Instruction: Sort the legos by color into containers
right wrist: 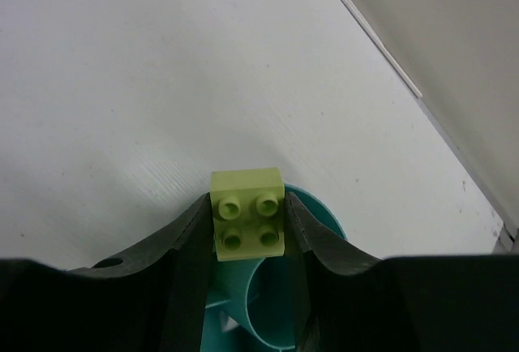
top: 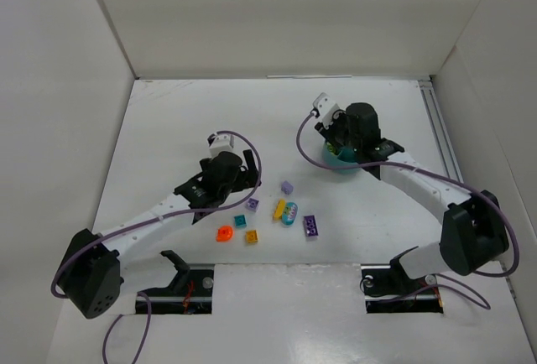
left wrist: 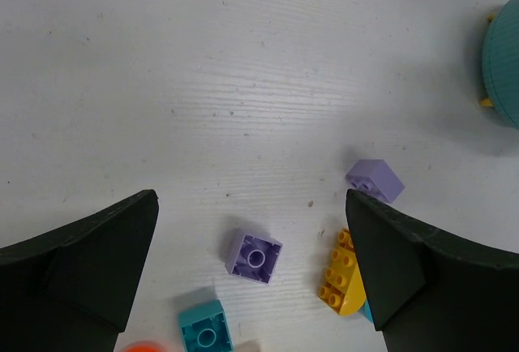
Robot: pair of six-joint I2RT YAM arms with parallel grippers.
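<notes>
My right gripper [right wrist: 247,224] is clenched on a pale green brick [right wrist: 247,214], pinching its two flat sides so it cannot twist, studs turned toward the wrist camera. I hold it directly over the teal cup [right wrist: 326,221], whose rim and one inner divider show at the bottom centre of the right wrist view. That way, letting go should drop the brick inside rather than onto the tabletop [top: 185,129]. I cannot tell which compartment lies beneath it, since the brick and my fingers hide most of the cup. In the overhead view the cup sits right of centre, well apart from the loose bricks at lower centre. My left gripper [left wrist: 250,199] is spread wide and grasps nothing. It hangs above that cluster, so the next pick is already framed. A purple brick [left wrist: 255,256] lies between its fingers low in the left wrist view. A second purple brick [left wrist: 375,179] and a yellow brick [left wrist: 339,275] are near the right finger, and a teal brick [left wrist: 204,329] sits at the bottom edge. I judge the middle purple one the easiest to take, because it has bare tabletop on both sides.
</notes>
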